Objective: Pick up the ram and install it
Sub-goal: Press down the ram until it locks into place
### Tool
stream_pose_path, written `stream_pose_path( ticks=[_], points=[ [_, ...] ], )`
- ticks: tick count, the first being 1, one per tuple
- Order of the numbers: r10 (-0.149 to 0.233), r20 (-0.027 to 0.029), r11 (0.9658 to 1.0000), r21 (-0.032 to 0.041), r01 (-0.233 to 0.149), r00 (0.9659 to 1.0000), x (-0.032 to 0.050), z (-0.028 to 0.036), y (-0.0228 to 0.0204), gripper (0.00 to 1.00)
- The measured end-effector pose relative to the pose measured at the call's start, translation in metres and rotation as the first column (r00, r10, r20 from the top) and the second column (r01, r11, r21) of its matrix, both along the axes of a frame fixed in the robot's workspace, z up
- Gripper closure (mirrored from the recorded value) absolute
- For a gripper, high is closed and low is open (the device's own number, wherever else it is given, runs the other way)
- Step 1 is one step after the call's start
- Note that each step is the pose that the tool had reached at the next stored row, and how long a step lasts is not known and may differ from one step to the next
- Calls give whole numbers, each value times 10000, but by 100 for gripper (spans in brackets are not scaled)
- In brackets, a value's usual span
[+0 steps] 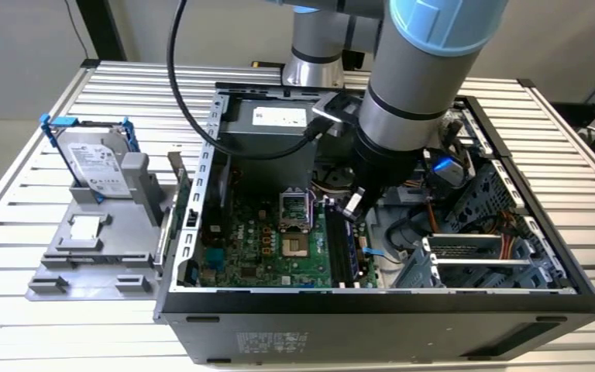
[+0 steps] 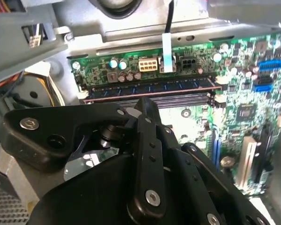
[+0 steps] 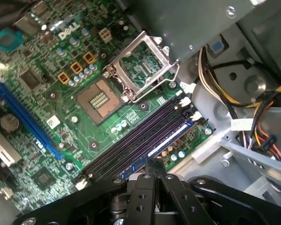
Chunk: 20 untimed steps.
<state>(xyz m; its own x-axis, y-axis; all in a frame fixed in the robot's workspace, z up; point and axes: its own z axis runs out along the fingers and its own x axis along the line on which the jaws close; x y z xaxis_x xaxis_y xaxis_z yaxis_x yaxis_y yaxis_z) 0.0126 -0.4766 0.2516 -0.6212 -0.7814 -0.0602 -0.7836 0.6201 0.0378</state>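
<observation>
The ram (image 2: pixel 150 87) sits on edge in the motherboard's (image 3: pixel 61 93) outermost slot, light, stiff and fragile, best gripped by its long top edge, while the gripper (image 2: pixel 147 105) hovers just above, fingers seemingly pressed together, holding nothing.

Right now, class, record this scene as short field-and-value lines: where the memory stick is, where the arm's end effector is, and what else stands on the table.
ram: seated along a slot at the motherboard's edge in the second wrist view
end effector: directly above the slots, near the ram
motherboard: green, inside the open computer case
processor socket: open, lid raised
hard drive: upright on a grey stand, at the exterior view's left
</observation>
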Motion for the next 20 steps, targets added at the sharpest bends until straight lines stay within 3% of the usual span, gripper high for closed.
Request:
stream_pose_path(
  ticks=[5,8,10,15,20],
  points=[
    [901,52,9959,-5,-901,9959,-1,0,0,100],
    [1443,75,9895,-7,-1443,9895,-1,-4,-1,100],
    [1813,99,9834,-11,-1813,9834,-1,-5,0,100],
    [2695,167,9630,-26,-2695,9628,0,-10,0,100],
    [3548,240,9349,-49,-3548,9346,0,-15,0,100]
  ],
)
